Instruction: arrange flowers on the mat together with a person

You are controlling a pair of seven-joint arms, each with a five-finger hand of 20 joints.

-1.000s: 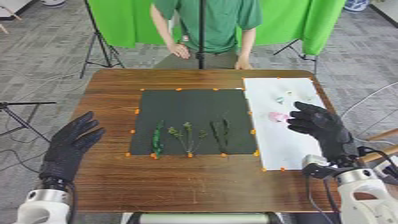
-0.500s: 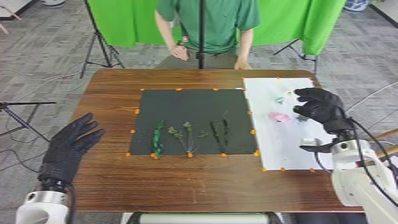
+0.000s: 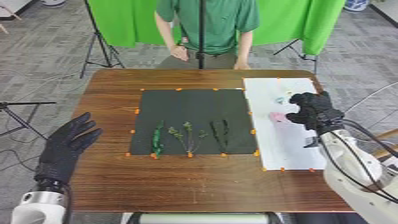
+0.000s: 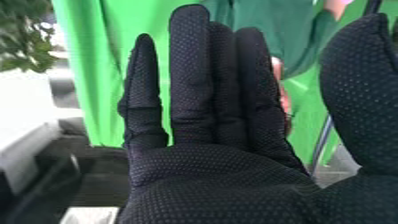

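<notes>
The black-gloved right hand (image 3: pixel 315 111) is hovering over the white rectangular mat (image 3: pixel 282 150), its fingers extending straight, thumb standing apart. Nearby, a pink flower (image 3: pixel 277 117) is lying on that mat, likely weighing little, crushing easily and needing a light pinch below the bloom.

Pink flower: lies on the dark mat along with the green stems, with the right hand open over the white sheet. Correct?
No, the pink flower lies on the white sheet, as the head view shows. The green stems are on the dark mat, and the right hand is open over the sheet.
</notes>
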